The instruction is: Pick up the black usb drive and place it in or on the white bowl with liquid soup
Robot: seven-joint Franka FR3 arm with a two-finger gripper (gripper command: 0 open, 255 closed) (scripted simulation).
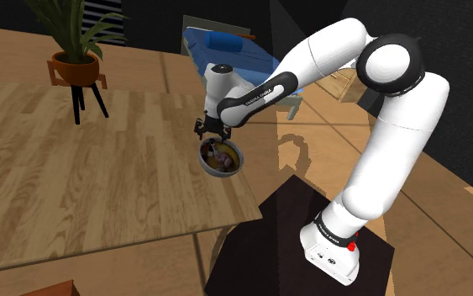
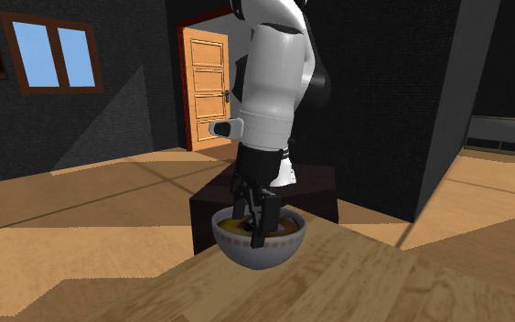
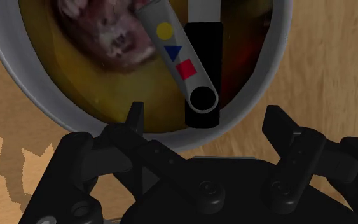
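Lying in white bowl point(image 2: 257, 252), black usb drive point(image 3: 210, 57), tip cropped.

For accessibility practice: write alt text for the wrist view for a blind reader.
A black USB drive with a grey swivel cover lies in a white bowl of yellowish soup, beyond the open gripper.

The white arm point(image 1: 394, 143) rises from its base, folds at the elbow and reaches toward the shoulder view's left, wrist turned straight down. The black gripper point(image 1: 212, 134) points downward, its two fingers point(image 3: 135, 116) spread well apart, clasping nothing between them.
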